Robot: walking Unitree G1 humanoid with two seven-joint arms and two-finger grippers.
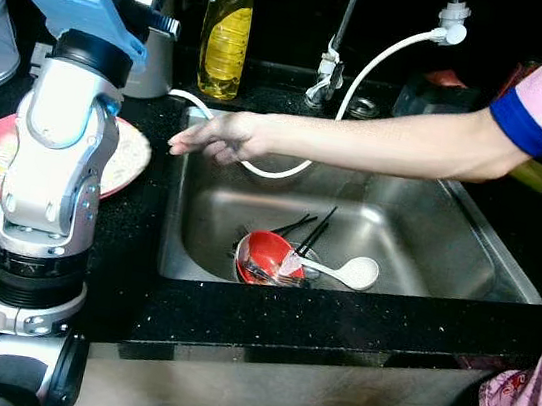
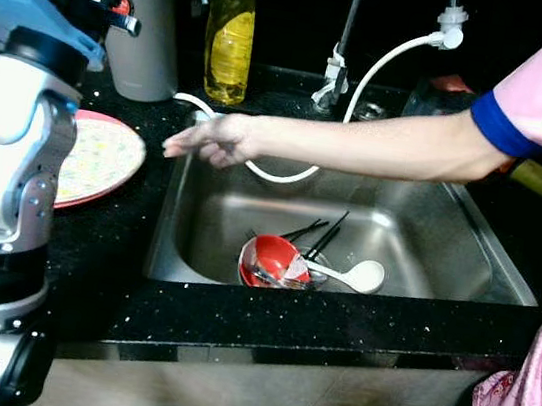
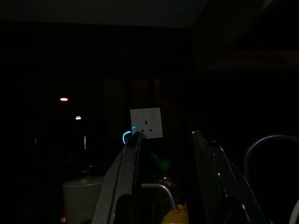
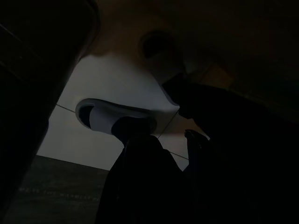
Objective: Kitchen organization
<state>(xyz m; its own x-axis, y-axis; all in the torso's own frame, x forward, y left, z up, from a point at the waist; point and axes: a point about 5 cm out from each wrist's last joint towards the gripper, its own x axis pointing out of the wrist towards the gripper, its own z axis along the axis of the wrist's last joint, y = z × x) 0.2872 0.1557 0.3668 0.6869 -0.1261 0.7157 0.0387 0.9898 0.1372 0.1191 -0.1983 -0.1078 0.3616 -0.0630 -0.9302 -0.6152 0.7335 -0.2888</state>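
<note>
right now a person's hand [image 1: 214, 138] reaches across the steel sink [image 1: 466, 251], held in the air over its left rim, in front of a white hose [image 1: 371, 68]. down in the basin lie a red bowl [image 1: 266, 254], black chopsticks [image 1: 309, 231] and a white spoon [image 1: 347, 271], all touching. a pink patterned plate [image 1: 134, 159] sits on the black tabletop [image 1: 234, 319] left of the sink, near a yellow soap bottle [image 1: 225, 35]. the left gripper [image 3: 164, 154] is raised, fingers apart, nothing between them. the right gripper [image 4: 163, 144] hangs over floor and a slipper [image 4: 110, 116]; i cannot tell how its fingers stand.
</note>
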